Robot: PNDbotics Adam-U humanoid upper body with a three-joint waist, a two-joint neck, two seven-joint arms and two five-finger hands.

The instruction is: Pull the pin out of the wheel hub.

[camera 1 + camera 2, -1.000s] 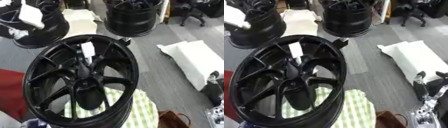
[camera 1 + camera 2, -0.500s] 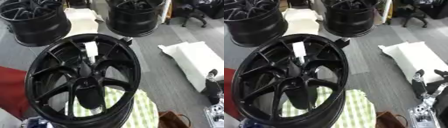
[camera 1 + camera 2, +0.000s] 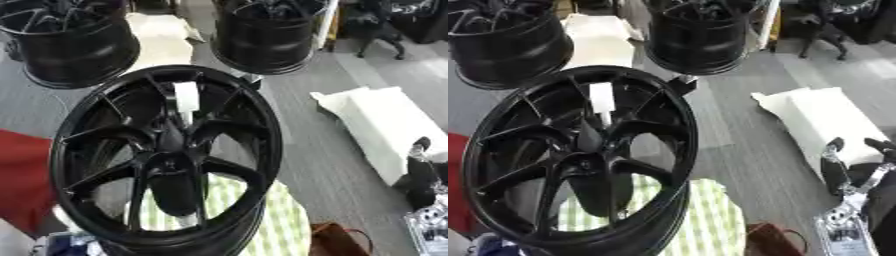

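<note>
Right hand idle, fingers up

Black wheel hub on checked cloth, right robot hand at lower right.

No legible text; white tag on wheel hub blank

right hand cut off at the edge — fingers blurred.
</note>
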